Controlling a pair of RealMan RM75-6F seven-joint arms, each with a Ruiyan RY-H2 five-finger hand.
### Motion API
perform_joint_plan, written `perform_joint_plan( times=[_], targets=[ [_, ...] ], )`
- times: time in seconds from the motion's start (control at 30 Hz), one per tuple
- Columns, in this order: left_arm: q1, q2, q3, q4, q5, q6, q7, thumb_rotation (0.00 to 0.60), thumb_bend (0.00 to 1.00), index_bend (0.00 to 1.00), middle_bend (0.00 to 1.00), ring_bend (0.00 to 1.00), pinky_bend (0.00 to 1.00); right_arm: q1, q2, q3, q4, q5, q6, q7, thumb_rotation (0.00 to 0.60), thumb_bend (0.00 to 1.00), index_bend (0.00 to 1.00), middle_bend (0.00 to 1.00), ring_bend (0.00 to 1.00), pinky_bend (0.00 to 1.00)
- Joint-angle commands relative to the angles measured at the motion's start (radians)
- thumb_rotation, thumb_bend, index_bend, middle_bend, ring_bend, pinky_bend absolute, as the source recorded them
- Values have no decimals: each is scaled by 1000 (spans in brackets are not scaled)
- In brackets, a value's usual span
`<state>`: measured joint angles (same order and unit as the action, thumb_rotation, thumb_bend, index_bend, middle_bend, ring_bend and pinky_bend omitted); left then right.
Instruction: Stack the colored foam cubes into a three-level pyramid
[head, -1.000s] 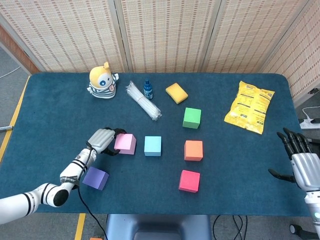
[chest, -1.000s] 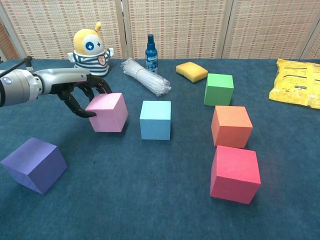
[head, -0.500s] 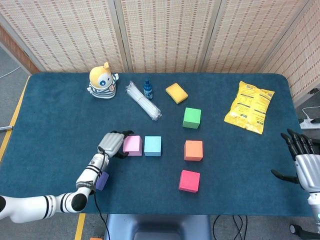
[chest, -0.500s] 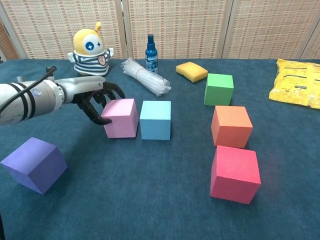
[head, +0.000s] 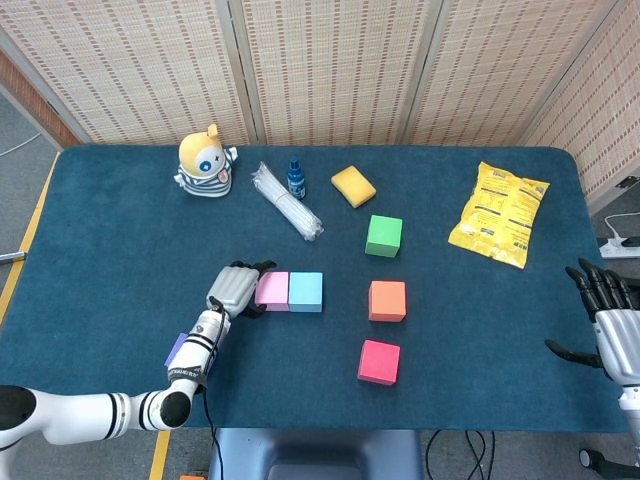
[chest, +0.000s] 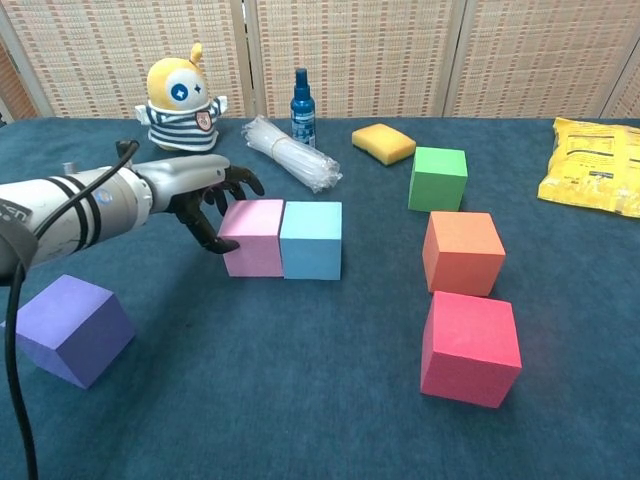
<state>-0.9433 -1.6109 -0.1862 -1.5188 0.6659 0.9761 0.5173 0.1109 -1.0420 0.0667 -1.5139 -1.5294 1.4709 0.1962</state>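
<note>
Purple cube (chest: 68, 329) under left arm; straw bundle (head: 286, 201) behind pink cube (chest: 254, 236).

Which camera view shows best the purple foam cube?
The chest view: the purple foam cube sits unobstructed near the table's front left, three faces visible. In the head view, the left arm covers most of it; only a sliver shows.

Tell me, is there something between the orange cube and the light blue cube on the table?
Nothing visible. Between the orange cube and the light blue cube lies only bare table; the green cube stands further back.
</note>
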Motion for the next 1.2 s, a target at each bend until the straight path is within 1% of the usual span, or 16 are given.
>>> perform_joint_plan(
  times=[0.03, 0.5, 0.87, 0.97, 1.2],
  targets=[
    [-3, -6, -3, 4, 3, 2, 3, 600, 368, 161, 267, 276, 206, -1, 0, 0, 0, 1, 0, 1, 600, 163, 0, 0, 0, 12],
    [-16, -24, -4, 32, -11, -21, 25, 600, 369, 158, 266, 274, 201, 1, -1, 2, 1, 9, -9, -2, 600, 164, 0, 0, 0, 12],
    [-29, -20, -3, 34, -7, -43, 32, 600, 370, 143, 239, 242, 186, -4, -1, 3, 3, 13, -5, 1, 600, 163, 0, 0, 0, 12],
    [-30, -18, 0, 32, -10, -46, 36, 600, 369, 124, 215, 220, 185, -4, -1, 4, 3, 13, -5, 1, 600, 163, 0, 0, 0, 12],
    [-28, -7, 7, 20, -13, -46, 38, 600, 369, 48, 123, 133, 182, -4, -3, 4, 3, 12, -5, 1, 600, 164, 0, 0, 0, 12]
  ],
)
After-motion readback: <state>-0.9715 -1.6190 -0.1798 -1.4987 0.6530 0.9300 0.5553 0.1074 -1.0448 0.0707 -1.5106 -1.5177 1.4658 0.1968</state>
